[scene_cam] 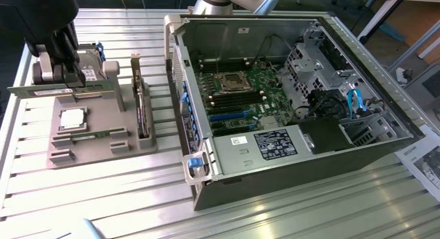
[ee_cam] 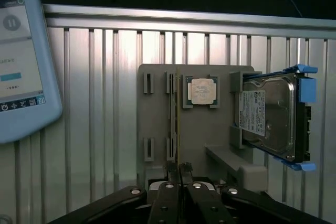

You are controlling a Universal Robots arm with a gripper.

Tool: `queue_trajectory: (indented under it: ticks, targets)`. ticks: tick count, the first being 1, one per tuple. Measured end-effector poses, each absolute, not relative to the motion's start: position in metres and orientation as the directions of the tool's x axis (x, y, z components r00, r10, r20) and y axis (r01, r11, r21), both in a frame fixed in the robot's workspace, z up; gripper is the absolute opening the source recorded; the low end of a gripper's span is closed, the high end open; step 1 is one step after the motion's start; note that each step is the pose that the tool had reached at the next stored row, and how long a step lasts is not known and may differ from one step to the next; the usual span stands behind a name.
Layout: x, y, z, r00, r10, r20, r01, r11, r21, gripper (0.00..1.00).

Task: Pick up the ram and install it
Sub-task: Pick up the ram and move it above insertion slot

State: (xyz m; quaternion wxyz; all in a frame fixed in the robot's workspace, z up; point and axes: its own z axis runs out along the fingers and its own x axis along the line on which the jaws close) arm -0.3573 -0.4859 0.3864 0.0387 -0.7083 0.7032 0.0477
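You're at the pick-up end of the job. Your claw [ee_cam: 179,174] is pinched together on the ram [scene_cam: 36,89], gripping the thin stick near its middle so that it runs out to both sides of the fingers in the exterior view. The ram sits over the grey holder [scene_cam: 103,149] on the table [scene_cam: 103,198], toward the exterior view's left and well apart from the open case [scene_cam: 275,169]. It looks raised clear of the holder, though from these angles I can't be sure its lower edge is fully out of its cradle. In the wrist view you see it edge-on, a fine line reaching out from the fingertips beside the CPU [ee_cam: 200,91], with the drive [ee_cam: 268,119] lying flat at one side of the holder. The upright card [scene_cam: 141,113] stands in the holder, at the side nearest the case. Nothing is installed yet: no stick stands in the long dark slots [scene_cam: 237,99] beside the socket [scene_cam: 230,80]. To my eye, the move ahead calls for a level carry that clears the card and the case wall, then the stick set parallel to a slot and pressed down squarely. With so narrow a grip, any tilt could let it twist in the claw.
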Motion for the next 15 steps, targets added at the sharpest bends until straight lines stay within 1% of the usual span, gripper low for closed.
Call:
queue_trajectory:
  ticks: [15]
  targets:
    - [-0.3484, -0.4862, 0.3871, 0.007, -0.992, -0.122, -1.0, -0.008, 0.012, 0.12]
